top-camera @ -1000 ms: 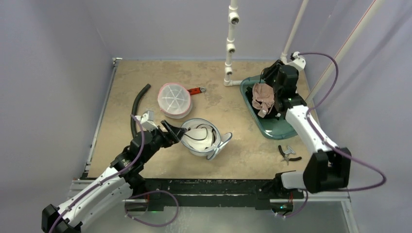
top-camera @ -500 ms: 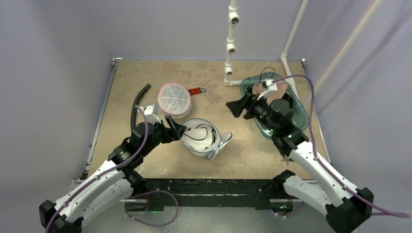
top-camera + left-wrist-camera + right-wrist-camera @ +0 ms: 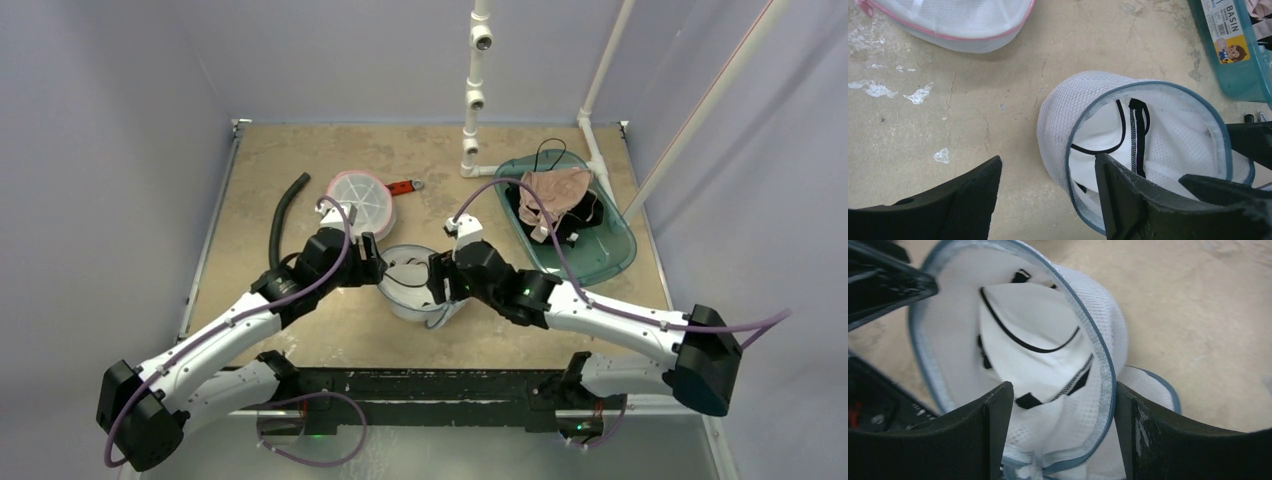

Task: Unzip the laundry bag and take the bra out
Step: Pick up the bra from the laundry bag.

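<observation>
The white mesh laundry bag (image 3: 408, 282) with blue trim lies unzipped and gaping at the table's middle. A white bra with black trim (image 3: 1108, 125) sits inside it and also shows in the right wrist view (image 3: 1033, 335). My left gripper (image 3: 372, 270) is open and straddles the bag's left rim (image 3: 1068, 100), with one finger (image 3: 1128, 200) inside the opening and the other (image 3: 953, 200) outside. My right gripper (image 3: 437, 285) is open over the bag's right rim (image 3: 1098, 340), and the blue-trimmed edge lies between its fingers (image 3: 993, 430).
A second mesh bag with pink trim (image 3: 358, 205) lies behind the left gripper, with a red tool (image 3: 405, 187) and a black hose (image 3: 285, 215) near it. A teal basin (image 3: 600, 262) at the back right holds pinkish and black garments. A white pipe frame (image 3: 473, 100) stands at the back.
My right arm has swung from the basin across to the laundry bag's right rim. My left gripper has stayed at the bag's left rim.
</observation>
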Controlling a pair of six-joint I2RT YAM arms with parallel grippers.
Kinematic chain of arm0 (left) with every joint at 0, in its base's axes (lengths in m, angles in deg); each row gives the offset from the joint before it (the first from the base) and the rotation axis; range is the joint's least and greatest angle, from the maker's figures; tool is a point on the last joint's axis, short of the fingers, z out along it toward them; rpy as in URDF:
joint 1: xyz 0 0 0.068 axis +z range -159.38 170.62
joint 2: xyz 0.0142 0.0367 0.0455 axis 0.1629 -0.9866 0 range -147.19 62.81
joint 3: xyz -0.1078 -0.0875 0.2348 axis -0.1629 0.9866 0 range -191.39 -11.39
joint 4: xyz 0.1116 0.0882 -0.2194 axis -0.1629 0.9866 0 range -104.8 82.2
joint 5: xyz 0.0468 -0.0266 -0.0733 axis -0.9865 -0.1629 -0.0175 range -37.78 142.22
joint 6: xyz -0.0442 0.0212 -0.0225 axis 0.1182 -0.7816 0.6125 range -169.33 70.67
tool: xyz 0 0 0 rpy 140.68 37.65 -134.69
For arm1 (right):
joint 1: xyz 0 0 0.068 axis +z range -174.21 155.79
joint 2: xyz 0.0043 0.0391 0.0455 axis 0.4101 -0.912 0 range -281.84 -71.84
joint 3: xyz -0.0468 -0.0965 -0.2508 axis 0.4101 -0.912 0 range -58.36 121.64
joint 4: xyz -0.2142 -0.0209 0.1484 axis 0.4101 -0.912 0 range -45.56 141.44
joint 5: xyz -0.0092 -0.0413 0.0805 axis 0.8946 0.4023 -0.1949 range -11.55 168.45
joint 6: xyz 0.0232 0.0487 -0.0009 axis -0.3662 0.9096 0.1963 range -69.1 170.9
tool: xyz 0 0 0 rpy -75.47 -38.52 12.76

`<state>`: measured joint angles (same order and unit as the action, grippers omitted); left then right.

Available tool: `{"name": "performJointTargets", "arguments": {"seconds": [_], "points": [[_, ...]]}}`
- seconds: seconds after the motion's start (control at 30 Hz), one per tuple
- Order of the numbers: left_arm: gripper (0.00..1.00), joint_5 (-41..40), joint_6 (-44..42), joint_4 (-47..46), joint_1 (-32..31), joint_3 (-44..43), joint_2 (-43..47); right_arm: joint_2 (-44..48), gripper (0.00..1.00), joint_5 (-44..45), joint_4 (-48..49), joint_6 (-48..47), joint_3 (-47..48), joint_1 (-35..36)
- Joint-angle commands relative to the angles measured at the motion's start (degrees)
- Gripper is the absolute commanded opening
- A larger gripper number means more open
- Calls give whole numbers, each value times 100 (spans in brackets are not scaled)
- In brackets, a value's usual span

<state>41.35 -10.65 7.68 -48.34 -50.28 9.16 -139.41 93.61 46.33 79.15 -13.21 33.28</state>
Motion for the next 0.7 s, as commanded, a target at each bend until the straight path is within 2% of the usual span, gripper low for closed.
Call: {"name": "performJointTargets", "arguments": {"seconds": [0.0, 0.07, 0.17, 0.27, 0.37, 0.57, 0.63, 0.67], "points": [[64, -13, -251, -48, 21, -148, -124, 243, 73, 1200, -342, 22, 358, 79], [56, 59, -238, -219, 23, -48, -173, 549, 75, 1204, -263, 35, 228, 81], [43, 278, -211, -457, 15, 49, -215, 1104, 80, 759, 98, -212, -97, 95], [40, 374, -185, -616, 20, 84, -216, 1514, 86, 579, 158, -227, -306, 92], [39, 429, -189, -712, 15, 79, -292, 1771, 93, 493, -14, 244, -386, 95], [43, 413, -242, -739, 11, 28, -549, 2463, 98, -151, 208, 438, -435, 89], [38, 400, -263, -785, -8, 44, -539, 2500, 98, -366, 211, 301, -368, 95], [33, 395, -284, -820, -21, 48, -515, 2498, 98, -502, 222, 267, -359, 91]]}}
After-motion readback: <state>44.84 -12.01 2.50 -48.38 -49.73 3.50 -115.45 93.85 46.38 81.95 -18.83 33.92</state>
